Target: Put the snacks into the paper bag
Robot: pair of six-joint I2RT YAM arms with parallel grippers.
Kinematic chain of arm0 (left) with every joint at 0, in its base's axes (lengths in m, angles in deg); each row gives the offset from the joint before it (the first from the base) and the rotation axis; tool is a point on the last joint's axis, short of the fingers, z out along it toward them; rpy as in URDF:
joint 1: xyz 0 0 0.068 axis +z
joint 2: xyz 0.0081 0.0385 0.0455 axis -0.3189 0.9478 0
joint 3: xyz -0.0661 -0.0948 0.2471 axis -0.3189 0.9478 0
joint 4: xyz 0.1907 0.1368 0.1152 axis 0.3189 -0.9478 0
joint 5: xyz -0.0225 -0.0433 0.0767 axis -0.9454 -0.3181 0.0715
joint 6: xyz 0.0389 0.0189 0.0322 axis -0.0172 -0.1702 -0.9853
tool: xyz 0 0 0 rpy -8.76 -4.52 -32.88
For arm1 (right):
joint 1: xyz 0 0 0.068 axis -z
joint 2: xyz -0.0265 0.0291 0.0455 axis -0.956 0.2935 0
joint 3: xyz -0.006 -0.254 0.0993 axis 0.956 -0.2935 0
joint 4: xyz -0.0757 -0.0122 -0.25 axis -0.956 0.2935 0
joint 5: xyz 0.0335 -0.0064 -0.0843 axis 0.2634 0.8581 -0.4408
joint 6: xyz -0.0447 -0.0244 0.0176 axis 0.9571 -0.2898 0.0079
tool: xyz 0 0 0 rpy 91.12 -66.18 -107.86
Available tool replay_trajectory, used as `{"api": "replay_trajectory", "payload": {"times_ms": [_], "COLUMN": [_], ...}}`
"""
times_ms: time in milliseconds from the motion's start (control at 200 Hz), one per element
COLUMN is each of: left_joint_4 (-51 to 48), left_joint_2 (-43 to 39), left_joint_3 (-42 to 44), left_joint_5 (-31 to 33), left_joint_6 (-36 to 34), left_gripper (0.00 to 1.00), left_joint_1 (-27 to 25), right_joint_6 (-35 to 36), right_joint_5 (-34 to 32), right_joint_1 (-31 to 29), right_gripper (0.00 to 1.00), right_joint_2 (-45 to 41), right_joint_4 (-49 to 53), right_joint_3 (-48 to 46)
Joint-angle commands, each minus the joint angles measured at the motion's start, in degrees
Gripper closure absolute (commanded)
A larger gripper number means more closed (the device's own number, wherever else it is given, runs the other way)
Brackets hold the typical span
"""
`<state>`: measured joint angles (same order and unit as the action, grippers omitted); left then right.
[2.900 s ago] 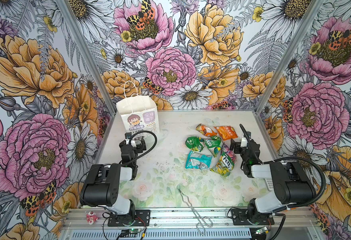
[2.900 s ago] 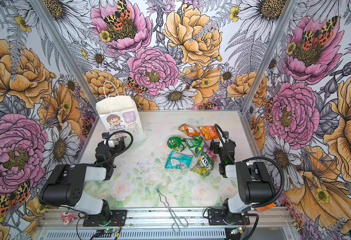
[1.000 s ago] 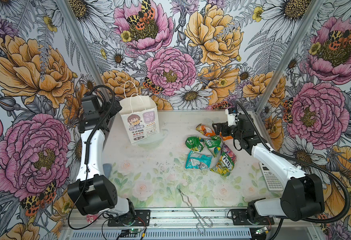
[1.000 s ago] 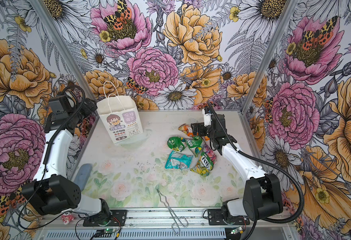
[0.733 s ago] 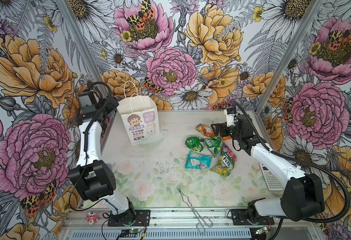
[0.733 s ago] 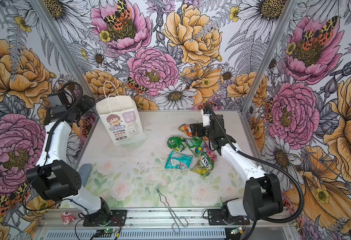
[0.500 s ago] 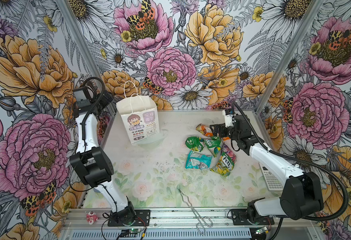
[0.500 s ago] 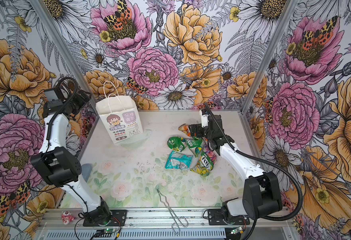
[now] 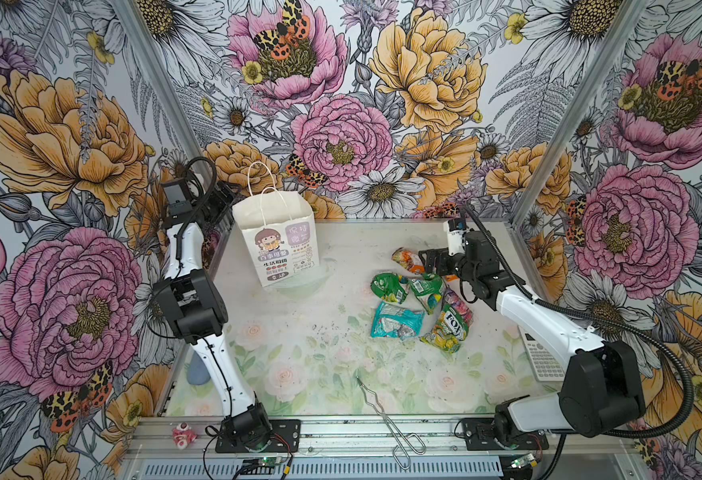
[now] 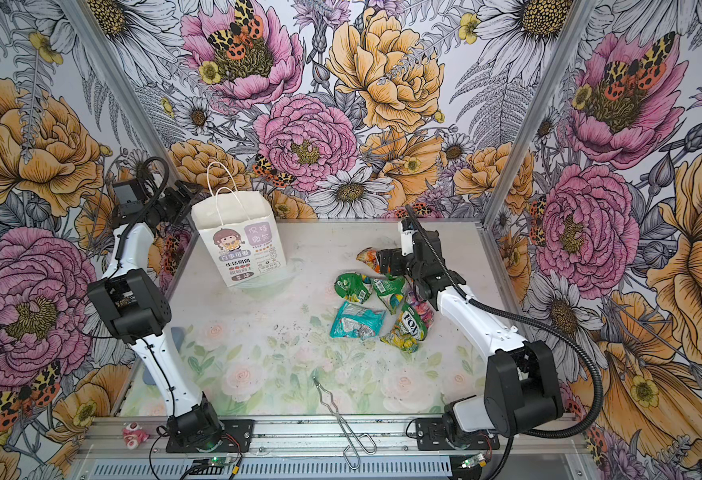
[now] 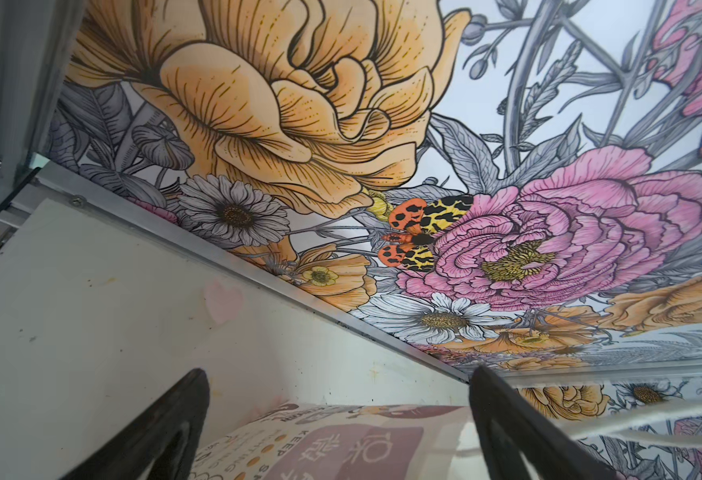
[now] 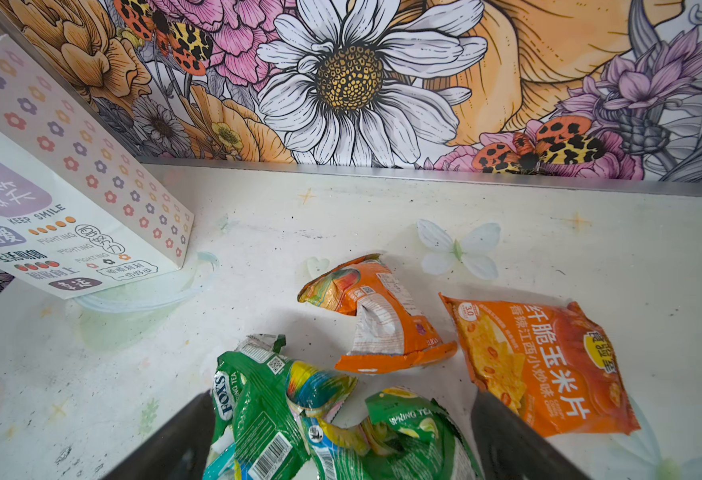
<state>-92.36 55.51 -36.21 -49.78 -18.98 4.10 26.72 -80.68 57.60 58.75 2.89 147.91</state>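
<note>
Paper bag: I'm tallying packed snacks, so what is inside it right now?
Through the open mouth of the paper bag only bare white inner wall shows in both top views; no packet visible. Its bottom is hidden by the front face. The snacks lie on the table.

In both top views the right claw and right arm cover nearly all of the flat orange packet, plain only in the right wrist view, and part of the purple-pink packet. The right wrist view cuts off the green packets and the paper bag at its edges. The left wrist view shows only a strip of the bag. A blue-grey thing behind the left arm and a calculator under the right arm are half hidden.
</note>
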Motion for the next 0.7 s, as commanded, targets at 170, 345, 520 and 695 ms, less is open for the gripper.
{"api": "replay_trajectory", "payload": {"times_ms": [170,345,520,695], "left_joint_4": [7.6,8.8,10.7,12.7], "left_joint_2": [-4.5,-6.6,-8.8,-9.7], "left_joint_3": [6.4,10.2,13.3,15.6], "left_joint_5": [-2.5,-2.9,-2.5,-3.4], "left_joint_6": [1.4,1.6,1.3,3.0], "left_gripper": [0.01,0.01,0.01,0.01], "left_joint_1": [-1.2,-2.1,-2.7,-3.5], "right_joint_6": [-0.9,-0.9,-0.5,-0.5], "right_joint_5": [-0.9,-0.8,-0.8,-0.7], "right_joint_1": [-0.5,-0.6,-0.6,-0.6], "right_gripper": [0.02,0.02,0.02,0.03], "right_joint_2": [1.5,1.4,1.2,1.2], "right_joint_4": [0.0,0.0,0.1,0.2], "right_joint_3": [-0.5,-0.9,-1.6,-2.2]}}
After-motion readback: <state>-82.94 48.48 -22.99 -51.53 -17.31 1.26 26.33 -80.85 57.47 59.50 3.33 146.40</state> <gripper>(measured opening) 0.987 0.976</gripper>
